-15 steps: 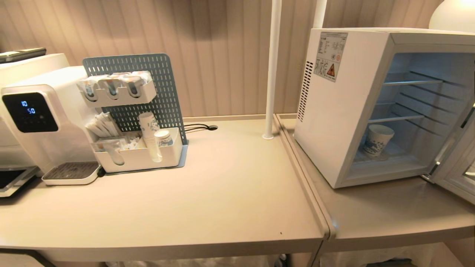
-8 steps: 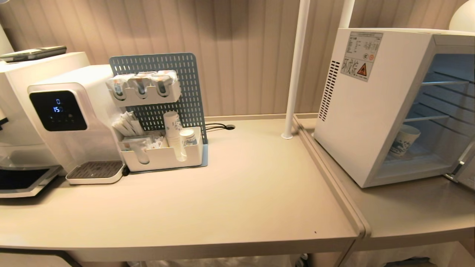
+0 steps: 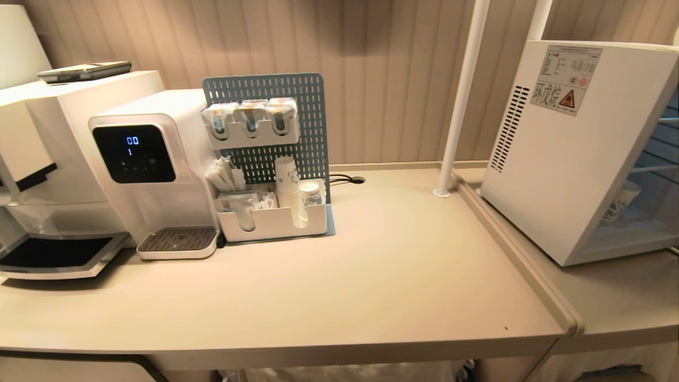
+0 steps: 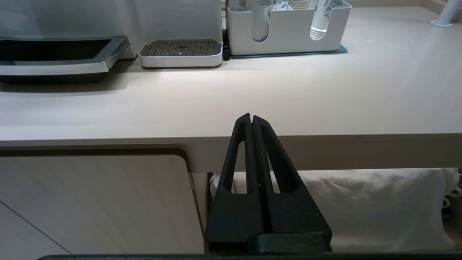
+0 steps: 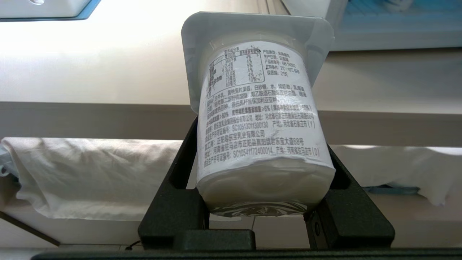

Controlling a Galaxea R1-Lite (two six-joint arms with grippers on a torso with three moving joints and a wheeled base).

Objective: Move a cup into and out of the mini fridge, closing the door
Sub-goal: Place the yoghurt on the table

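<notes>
1. On the far left of the counter (image 3: 318, 276) stands a coffee machine, then a water dispenser (image 3: 148, 164), then a cup rack (image 3: 270, 159).
2. Below the counter edge, the left gripper (image 4: 251, 119) hangs closed, empty.
3. Further right, the right gripper (image 5: 263, 169) clamps the cup (image 5: 258, 119), a light, thin-walled, crushable pot; grip its body gently.
4. Far right, the mini fridge (image 3: 573, 154) stands open.

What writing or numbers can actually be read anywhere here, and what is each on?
"00" above "1": the water dispenser's dark display.
"SC10513011300130", "68": printed label of the cup clamped in the right gripper; its remaining small print is too fine to quote.
Warning sticker on the mini fridge: a triangle sign; the text is too blurred.
</notes>
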